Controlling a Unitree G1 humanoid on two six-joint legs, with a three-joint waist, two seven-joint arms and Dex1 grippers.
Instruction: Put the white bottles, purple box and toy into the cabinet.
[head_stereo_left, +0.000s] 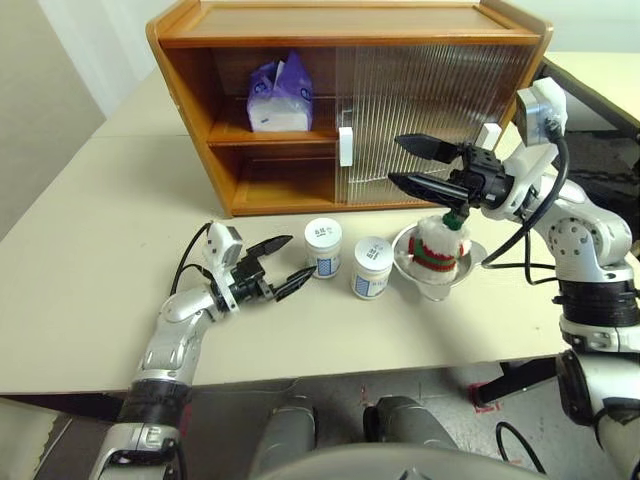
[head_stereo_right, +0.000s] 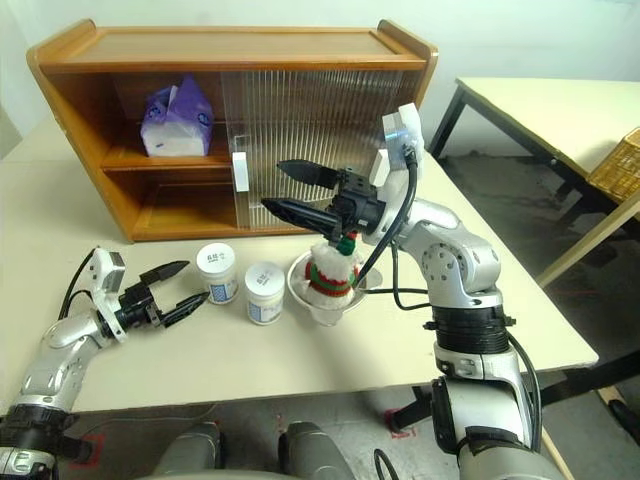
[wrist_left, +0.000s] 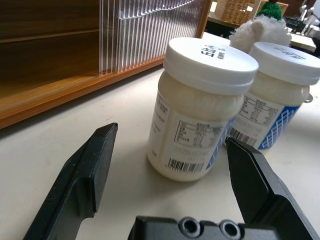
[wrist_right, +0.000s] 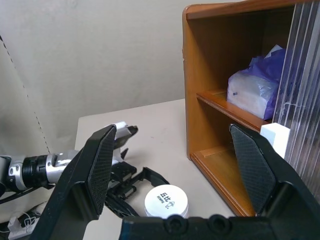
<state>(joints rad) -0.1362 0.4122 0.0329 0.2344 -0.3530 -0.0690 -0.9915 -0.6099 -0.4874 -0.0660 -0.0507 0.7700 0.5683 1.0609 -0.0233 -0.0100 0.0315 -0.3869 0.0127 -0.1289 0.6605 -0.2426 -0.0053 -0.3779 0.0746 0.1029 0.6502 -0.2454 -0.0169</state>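
The left pincer (head_stereo_left: 281, 264) is gaping wide beside the nearer white bottle (head_stereo_left: 323, 247) on the surface (head_stereo_left: 90, 280), while the right pincer (head_stereo_left: 406, 163) is hanging wide above the toy (head_stereo_left: 437, 244).

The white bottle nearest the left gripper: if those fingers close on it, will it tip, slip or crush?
The white bottle stands squat and upright on the table, so tipping seems unlikely. Its plastic wall looks stiff, probably not crushing. The glossy label may slip somewhat between the open left gripper fingers.

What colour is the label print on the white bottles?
Blue print with a crosshatch pattern on the white bottles, clearest in the left wrist view.
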